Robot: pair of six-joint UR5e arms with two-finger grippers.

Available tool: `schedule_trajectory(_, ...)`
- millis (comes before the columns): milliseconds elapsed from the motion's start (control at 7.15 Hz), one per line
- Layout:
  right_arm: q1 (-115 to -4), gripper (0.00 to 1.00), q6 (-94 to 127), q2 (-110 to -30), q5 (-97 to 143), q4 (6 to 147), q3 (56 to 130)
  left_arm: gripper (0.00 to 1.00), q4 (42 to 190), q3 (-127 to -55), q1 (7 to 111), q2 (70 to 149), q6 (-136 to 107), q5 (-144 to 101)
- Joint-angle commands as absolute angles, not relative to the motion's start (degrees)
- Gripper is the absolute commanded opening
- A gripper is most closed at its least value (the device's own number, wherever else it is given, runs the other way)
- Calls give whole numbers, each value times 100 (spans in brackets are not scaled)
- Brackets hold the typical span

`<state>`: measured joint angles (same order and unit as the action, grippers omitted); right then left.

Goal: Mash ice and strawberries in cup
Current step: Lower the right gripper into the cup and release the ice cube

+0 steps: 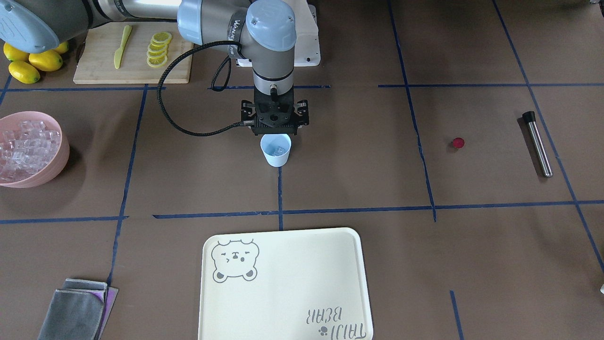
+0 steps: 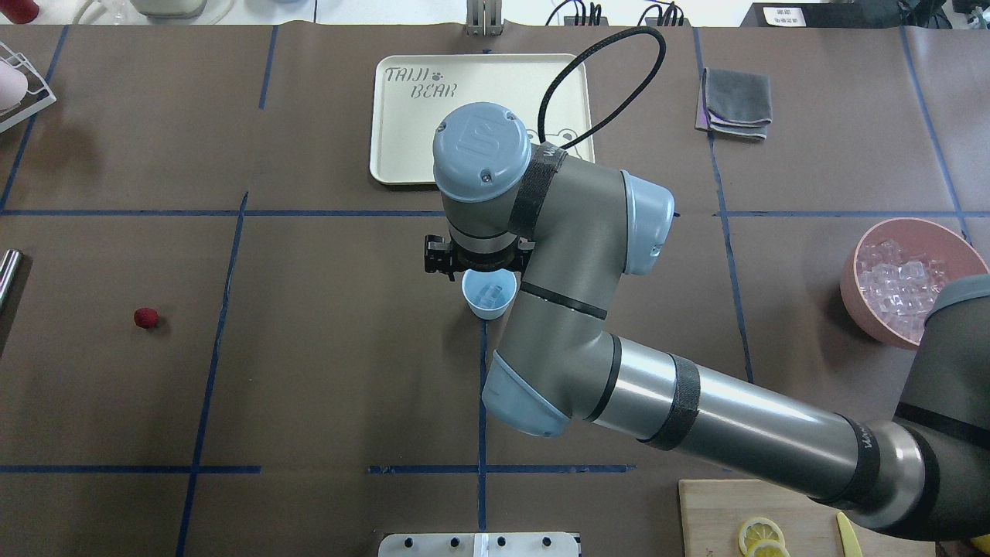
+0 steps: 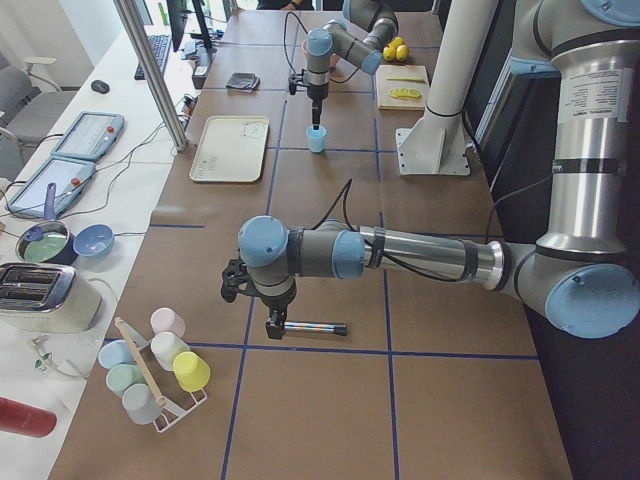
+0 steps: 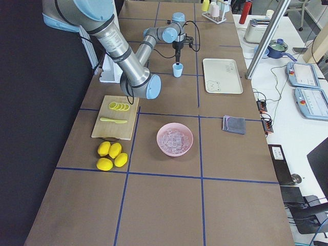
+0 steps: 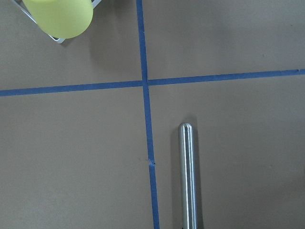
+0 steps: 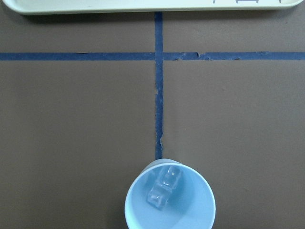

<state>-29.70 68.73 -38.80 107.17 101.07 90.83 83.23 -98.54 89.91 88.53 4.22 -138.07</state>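
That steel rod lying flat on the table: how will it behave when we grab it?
The steel rod looks round and polished, so it will probably roll if nudged sideways and may slip in a light pinch. It seems rigid and is likely heavy for its size.

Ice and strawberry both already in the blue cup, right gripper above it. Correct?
No. Only the ice is in the cup. The strawberry lies on the table, far off, near the metal rod, as the exterior front-facing view shows. The right gripper is above the cup.
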Motion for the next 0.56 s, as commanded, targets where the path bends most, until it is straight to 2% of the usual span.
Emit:
schedule_trajectory(0,-3101,100,6864,-3963,10740,10264,9454,100,8323,-9861,8991,8851,422,-13808)
schedule_trajectory(140,-3320,100,6847,-4234,10845,10744,10127,100,8323,-9861,8991,8851,422,-13808)
schedule_trajectory(419,-4441,100,6167,-5407,11456,11039,11648,100,8315,-9992,9000,8798,422,-13799)
